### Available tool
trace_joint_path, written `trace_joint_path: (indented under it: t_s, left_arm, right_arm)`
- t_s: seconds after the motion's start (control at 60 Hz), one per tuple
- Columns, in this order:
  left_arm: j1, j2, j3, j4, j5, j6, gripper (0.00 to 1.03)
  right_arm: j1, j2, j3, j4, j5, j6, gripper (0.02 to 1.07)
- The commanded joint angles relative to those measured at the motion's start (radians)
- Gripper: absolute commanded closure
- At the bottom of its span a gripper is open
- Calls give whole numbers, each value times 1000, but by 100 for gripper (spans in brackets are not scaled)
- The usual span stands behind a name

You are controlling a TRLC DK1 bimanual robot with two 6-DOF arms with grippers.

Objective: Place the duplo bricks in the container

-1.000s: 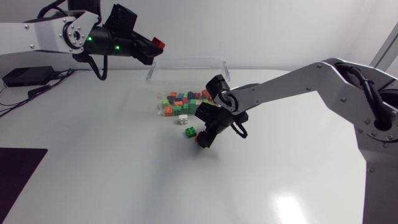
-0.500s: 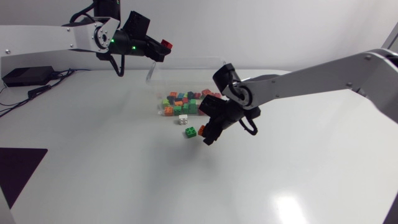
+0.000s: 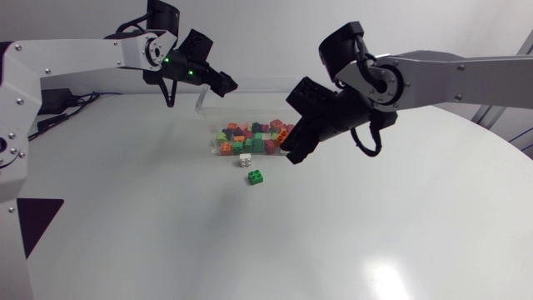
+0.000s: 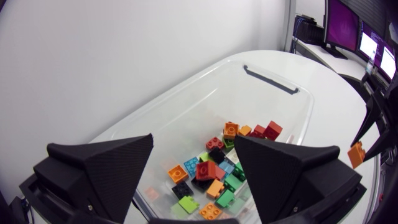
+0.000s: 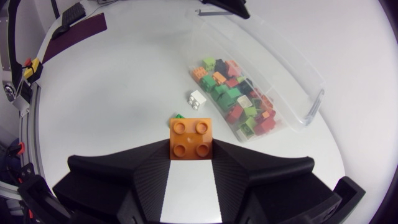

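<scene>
The orange brick [image 5: 190, 138] sits studs-up between the fingers of the right tool [image 3: 293, 153], pinched on two opposite flat sides. It is held above the tabletop [image 3: 166, 233], just beside the near wall of the clear container [image 5: 273, 56]. It looks like light, rigid moulded plastic with smooth walls. That will likely tolerate a firm squeeze but could slip if gripped by a corner, so flat opposing faces are the place to take it.

Inside the container lies a heap of mixed bricks [image 4: 214, 168]. A white brick [image 5: 198, 99] and a green brick [image 3: 256, 177] rest on the tabletop outside it, near each other, and would want the same side grip.

The left tool [image 4: 194, 142] hangs over the container's far end with its fingers spread wide and nothing between them.
</scene>
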Motion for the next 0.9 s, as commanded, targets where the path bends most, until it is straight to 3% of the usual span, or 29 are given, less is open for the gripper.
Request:
trace_joint_path:
  t_s: [0.0,0.467,0.883]
  left_arm:
    - [-5,-42,-13,-36,-2,36,5]
    - [-70,-335,-378,-124,-3,170,6]
    - [-125,-326,-548,-150,6,372,6]
  right_arm:
    - [-8,-39,33,-12,-7,28,70]
    - [-41,-31,142,51,-5,118,70]
    - [-100,40,202,187,-30,207,70]
